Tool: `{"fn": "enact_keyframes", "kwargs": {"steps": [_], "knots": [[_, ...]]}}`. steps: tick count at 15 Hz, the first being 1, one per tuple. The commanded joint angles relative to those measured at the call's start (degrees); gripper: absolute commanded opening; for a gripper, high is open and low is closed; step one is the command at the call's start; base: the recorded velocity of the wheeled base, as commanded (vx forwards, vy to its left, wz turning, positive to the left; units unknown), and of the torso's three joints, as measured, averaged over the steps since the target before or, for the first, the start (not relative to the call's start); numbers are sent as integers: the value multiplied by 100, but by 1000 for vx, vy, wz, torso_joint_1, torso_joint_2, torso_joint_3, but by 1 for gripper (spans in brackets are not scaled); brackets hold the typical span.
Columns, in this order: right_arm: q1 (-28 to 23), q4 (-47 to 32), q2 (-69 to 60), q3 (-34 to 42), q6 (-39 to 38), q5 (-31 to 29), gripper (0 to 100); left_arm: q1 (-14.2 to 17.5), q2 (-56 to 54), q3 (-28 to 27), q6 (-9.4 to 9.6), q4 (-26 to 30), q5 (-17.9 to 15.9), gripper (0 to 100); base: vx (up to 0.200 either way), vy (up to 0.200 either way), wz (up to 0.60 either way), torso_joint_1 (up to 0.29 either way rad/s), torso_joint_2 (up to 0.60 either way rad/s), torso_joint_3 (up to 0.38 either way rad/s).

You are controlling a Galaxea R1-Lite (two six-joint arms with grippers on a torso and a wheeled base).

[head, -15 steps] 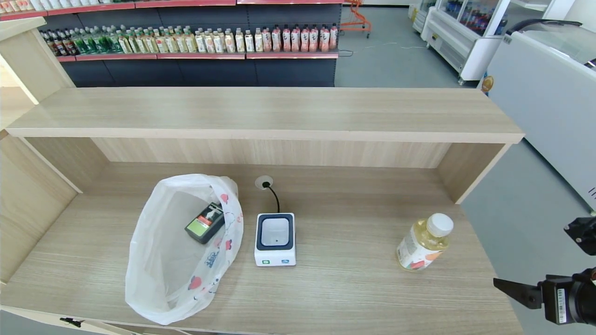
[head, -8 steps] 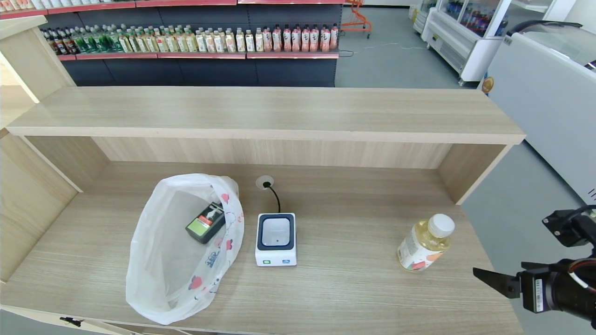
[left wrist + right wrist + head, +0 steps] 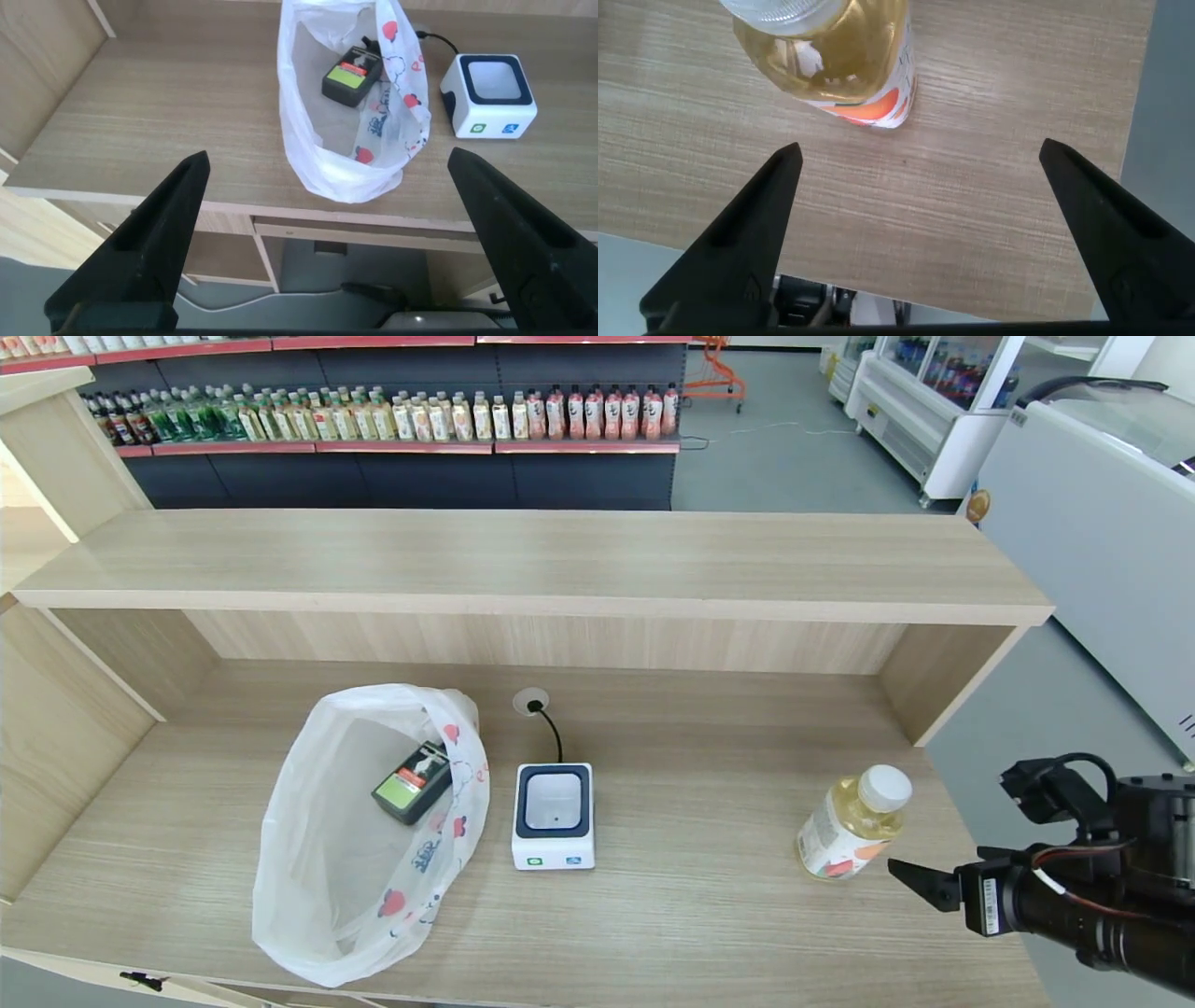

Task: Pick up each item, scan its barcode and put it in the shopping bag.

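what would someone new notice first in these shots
Likely the bottle of pale yellow drink standing upright at the right of the wooden counter, with the right end effector open just short of it, not touching. Next, the white shopping bag at the left with a dark box already inside, and the white scanner just right of it.

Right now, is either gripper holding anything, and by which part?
Nothing is held. The right gripper is open near the drink bottle, not touching it; the left gripper is open, apart from the shopping bag.
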State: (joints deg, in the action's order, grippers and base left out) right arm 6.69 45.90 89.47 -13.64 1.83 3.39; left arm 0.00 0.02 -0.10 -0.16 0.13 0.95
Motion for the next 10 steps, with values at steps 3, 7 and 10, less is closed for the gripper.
{"fn": "enact_keyframes", "kwargs": {"steps": [3,7,10], "knots": [[465,1053,1240,-42,37,-5,100,0,-2,1,-2,4,2,100,0,0,0,0,0,0],[684,1677,1776,-68,37,-5,100,0,-2,1,-2,4,2,100,0,0,0,0,0,0],[755,2134,2163,-174,142,-5,100,0,-2,1,-2,-5,2,100,0,0,0,0,0,0]]}}
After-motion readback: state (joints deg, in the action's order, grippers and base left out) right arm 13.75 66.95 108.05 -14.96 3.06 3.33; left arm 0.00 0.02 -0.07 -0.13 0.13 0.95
